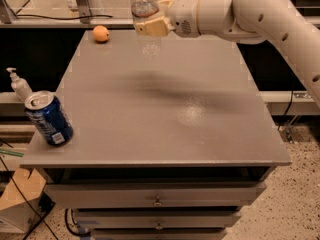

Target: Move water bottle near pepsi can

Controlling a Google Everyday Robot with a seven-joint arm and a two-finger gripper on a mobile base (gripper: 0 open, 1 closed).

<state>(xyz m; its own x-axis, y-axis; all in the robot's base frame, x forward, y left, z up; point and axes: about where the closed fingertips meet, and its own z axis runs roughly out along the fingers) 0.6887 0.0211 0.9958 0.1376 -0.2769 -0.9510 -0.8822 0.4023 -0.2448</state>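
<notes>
Gripper (148,28) at the far end of the table (165,134), tan fingers (158,28) clamped on the middle of the water bottle (144,5), held upright and clear of the surface. Nearest, at the front-left corner: pepsi can (49,119), standing with a slight lean, well apart from the bottle. Just off the left edge behind it, a white pump dispenser (19,84). Farther back, on the far-left corner, an orange (101,33). Carry step in hand, judging by the lifted bottle; placing not yet done. Next: sweep diagonally toward the front-left, lower beside the can without knocking it, then release.
</notes>
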